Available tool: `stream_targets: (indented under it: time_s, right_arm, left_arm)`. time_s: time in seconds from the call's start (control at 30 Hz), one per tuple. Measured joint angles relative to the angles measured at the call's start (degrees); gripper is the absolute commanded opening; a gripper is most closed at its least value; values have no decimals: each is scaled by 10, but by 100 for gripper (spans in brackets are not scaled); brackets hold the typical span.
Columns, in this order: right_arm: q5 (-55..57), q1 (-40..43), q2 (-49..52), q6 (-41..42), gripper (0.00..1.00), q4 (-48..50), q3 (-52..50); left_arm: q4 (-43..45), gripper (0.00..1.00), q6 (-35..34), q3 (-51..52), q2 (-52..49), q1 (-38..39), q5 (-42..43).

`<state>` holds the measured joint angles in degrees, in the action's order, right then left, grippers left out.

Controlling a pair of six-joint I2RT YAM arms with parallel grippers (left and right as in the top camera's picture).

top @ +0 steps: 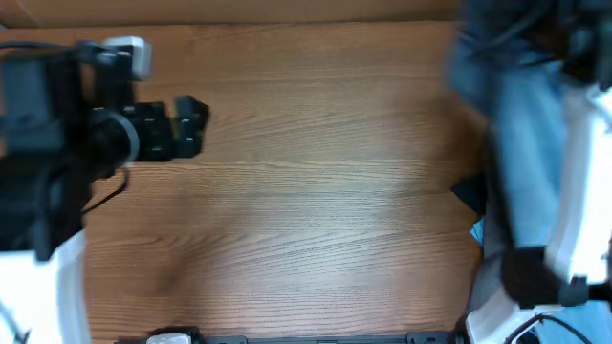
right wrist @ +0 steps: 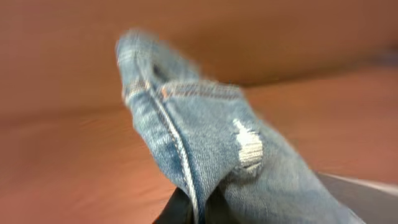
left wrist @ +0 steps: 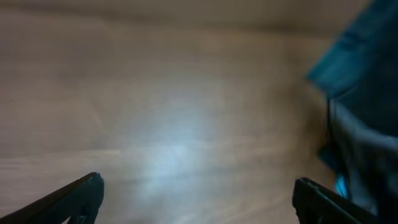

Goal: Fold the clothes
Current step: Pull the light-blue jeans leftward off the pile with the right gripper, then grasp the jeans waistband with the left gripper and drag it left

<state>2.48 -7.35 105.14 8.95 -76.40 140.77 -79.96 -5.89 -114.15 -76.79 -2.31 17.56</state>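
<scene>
The light-blue denim jeans (top: 521, 143) hang blurred at the right edge of the table, lifted by my right arm. In the right wrist view the jeans (right wrist: 205, 137) fill the middle, with a seam and a frayed tear, and my right gripper (right wrist: 198, 208) is shut on the fabric at the bottom. My left gripper (top: 191, 126) is open and empty at the far left, above bare wood. Its two fingertips show wide apart in the left wrist view (left wrist: 196, 199), with the jeans (left wrist: 364, 93) at the far right. Grey trousers are partly in view at the bottom right of the right wrist view.
The wooden table (top: 316, 201) spreads between both arms. The right arm's white links (top: 583, 191) stand at the right edge. A small dark and blue patch (top: 473, 215) shows at the table's right side.
</scene>
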Motion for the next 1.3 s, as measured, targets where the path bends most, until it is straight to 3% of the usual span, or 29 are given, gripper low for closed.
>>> stream_targets:
  time_s: [0.07, 0.1, 0.13, 0.2, 0.33, 0.6, 0.83, 1.1, 1.3]
  right_arm:
    - [-22, -100, -8, 0, 49, -19, 5]
    - [-32, -167, -7, 9, 54, -38, 4]
    - [-34, -198, -6, 9, 70, -44, 3]
    - [3, -318, 2, 15, 79, -72, -1]
    - [108, -381, -1, 30, 82, -72, 6]
    - [189, -288, -66, 53, 83, -52, 34]
    - [189, -257, -149, 80, 87, -62, 51]
    - [189, -241, -158, 101, 89, -120, 51]
    - [189, -238, -158, 105, 89, -167, 51]
  left_arm:
    - [-15, 100, 0, -53, 7, -16, -13]
    - [-24, 100, 0, -82, 11, -23, -23]
    - [-31, 100, 0, -107, 14, -27, -34]
    - [-52, 100, 0, -172, 23, -30, -73]
    - [-66, 100, 0, -226, 41, -30, -121]
    - [-112, 100, 1, -237, 20, -30, -113]
    - [-151, 100, 35, -239, -160, 5, -66]
    - [-148, 100, 66, -234, -410, 16, -87]
    - [-131, 99, 76, -234, -540, 16, -98]
